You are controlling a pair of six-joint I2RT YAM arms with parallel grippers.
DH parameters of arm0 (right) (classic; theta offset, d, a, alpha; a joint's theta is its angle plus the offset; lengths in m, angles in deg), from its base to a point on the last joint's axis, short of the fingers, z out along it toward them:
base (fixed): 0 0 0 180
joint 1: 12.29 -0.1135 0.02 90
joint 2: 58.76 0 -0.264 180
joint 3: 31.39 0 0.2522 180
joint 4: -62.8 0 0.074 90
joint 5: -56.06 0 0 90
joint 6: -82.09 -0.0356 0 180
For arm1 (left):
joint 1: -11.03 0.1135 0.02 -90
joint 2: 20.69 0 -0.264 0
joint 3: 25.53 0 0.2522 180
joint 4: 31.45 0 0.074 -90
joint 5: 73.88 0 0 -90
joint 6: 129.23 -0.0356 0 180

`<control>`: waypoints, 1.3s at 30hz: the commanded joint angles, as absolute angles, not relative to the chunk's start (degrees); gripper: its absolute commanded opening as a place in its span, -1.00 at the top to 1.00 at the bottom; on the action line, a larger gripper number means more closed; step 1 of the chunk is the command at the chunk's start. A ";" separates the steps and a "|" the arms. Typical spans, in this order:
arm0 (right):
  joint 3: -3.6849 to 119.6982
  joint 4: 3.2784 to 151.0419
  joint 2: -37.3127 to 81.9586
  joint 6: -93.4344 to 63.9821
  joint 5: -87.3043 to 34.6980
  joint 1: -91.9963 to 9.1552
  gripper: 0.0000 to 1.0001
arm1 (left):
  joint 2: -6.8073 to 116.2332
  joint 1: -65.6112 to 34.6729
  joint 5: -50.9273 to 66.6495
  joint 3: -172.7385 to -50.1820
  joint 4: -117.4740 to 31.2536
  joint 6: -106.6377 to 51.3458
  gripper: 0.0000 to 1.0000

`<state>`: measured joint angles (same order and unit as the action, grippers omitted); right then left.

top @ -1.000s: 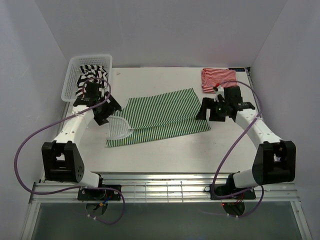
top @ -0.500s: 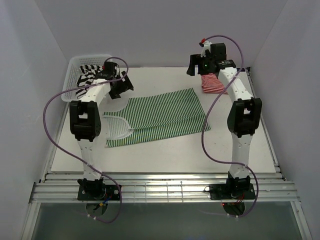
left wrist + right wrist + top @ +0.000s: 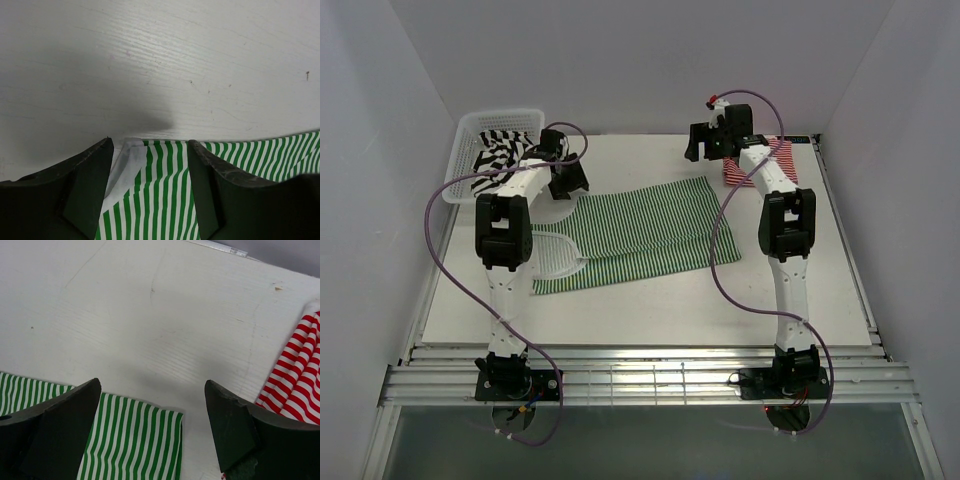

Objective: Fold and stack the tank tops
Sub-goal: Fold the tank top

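The green-and-white tank top (image 3: 645,232) lies spread flat mid-table. My left gripper (image 3: 568,181) hovers open over its far left corner (image 3: 160,190), fingers (image 3: 75,195) either side of the white-edged strap. My right gripper (image 3: 705,150) hovers open over its far right corner (image 3: 135,440). The red-and-white tank top (image 3: 760,160) lies folded at the far right, also in the right wrist view (image 3: 297,385). The black-and-white tank top (image 3: 500,150) lies in the basket.
A white mesh basket (image 3: 463,160) stands at the far left corner. White walls close in on the back and both sides. Purple cables loop from both arms.
Both arms have stretched out from near poses toward the far edge. The grippers now hover over the green top's two far corners. The cloth has not moved.
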<state>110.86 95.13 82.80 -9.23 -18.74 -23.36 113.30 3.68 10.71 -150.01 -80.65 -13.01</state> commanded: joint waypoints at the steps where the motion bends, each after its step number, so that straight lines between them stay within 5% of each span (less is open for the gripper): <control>1: 113.07 90.01 84.76 -11.69 -17.42 -23.81 -0.80 | 112.28 3.38 10.32 -148.64 -80.63 -13.91 -0.42; 6: 112.36 88.43 86.87 -12.74 -17.51 -23.81 -0.81 | 112.46 3.30 9.45 -147.40 -80.20 -14.00 -0.21; 15: 110.43 88.60 88.63 -16.52 -18.39 -23.81 -1.00 | 113.60 1.89 7.86 -147.05 -79.23 -15.49 1.00; 26: 101.91 94.31 83.71 -16.18 -23.92 -23.54 -0.51 | 112.11 1.98 11.29 -145.90 -78.44 -15.14 1.00; 39: 101.02 96.34 82.22 -15.30 -29.10 -23.54 0.46 | 111.50 1.89 11.82 -145.73 -76.50 -15.58 1.00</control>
<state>101.50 92.66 84.18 -15.97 -25.50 -23.56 113.26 2.25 10.10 -146.77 -76.76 -14.60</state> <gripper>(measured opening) 0.310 0.025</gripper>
